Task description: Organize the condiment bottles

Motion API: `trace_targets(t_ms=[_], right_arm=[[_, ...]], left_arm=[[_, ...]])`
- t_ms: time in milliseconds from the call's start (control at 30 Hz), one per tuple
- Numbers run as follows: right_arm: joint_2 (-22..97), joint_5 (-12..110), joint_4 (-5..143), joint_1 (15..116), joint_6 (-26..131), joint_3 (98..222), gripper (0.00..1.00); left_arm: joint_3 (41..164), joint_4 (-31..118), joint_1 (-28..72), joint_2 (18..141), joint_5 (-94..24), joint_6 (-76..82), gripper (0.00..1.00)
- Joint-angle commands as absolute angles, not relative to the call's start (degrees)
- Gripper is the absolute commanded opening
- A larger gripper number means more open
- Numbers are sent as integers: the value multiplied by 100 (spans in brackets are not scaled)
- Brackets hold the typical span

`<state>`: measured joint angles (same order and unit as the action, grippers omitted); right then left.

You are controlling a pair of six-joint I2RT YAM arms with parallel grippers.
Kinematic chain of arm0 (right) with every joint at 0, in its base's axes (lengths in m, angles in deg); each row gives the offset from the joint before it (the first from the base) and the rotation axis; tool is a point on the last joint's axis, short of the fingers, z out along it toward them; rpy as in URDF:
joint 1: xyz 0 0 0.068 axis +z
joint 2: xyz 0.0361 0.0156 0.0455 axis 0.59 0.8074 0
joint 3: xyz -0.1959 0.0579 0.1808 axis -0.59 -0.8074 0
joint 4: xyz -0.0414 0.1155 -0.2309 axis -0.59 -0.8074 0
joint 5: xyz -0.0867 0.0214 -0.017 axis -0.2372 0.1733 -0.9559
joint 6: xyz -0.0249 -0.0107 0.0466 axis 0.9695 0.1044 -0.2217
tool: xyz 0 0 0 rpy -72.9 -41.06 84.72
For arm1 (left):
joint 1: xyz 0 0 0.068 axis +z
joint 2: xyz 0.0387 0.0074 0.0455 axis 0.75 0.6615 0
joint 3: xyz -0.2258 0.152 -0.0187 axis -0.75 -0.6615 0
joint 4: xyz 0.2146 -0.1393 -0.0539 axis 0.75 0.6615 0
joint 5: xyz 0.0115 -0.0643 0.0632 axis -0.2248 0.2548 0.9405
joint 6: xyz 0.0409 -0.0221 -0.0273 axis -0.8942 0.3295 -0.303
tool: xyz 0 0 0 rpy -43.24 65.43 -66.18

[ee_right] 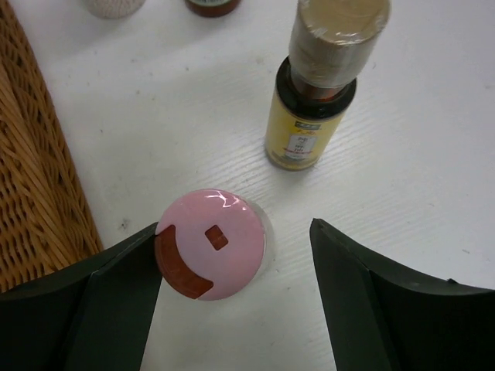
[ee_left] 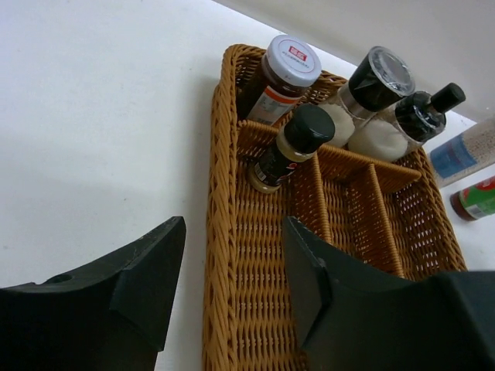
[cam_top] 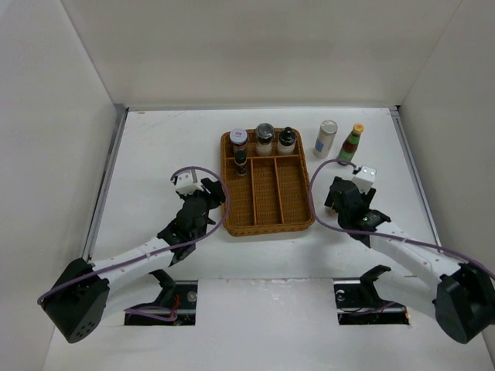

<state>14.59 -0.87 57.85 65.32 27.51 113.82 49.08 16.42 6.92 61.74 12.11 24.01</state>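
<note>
Top view: left claw (cam_top: 214,195) beside the wicker tray's (cam_top: 229,220) left rim. Right claw (cam_top: 340,193) above the desk (cam_top: 162,147), white shaker (cam_top: 326,139) and sauce bottle (cam_top: 351,144) beyond it.
Left wrist: claw open, empty, straddling that rim, black-lidded bottle (ee_left: 288,148) ahead.
Right wrist: claw open around the pink-capped jar (ee_right: 213,243), amber bottle (ee_right: 313,116) ahead.

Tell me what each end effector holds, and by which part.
Nothing is held. The left end effector is open over the wicker tray; the right end effector straddles the pink-capped jar without gripping it.

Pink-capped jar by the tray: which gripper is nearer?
Right. The right gripper straddles the pink-capped jar, a finger on each side. The left gripper is across the wicker tray, at its left edge.
</note>
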Motion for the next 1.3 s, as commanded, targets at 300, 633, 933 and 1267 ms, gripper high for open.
trace_targets(t_ms=[300,633,933,1267], right_arm=[[951,-819,6176,7213,3189,12171,45],[3267,795,7676,8549,3497,14332,42],[5677,1113,7968,8981,3770,15933,42],[6601,1008,7863,9025,3761,16224,45]], left_arm=[[4432,61,811,6674,1333,2766,59],[4054,-1,1242,6270,1378,3276,67],[3685,104,1655,5681,1290,3742,70],[3746,201,1708,5847,1132,3848,72]])
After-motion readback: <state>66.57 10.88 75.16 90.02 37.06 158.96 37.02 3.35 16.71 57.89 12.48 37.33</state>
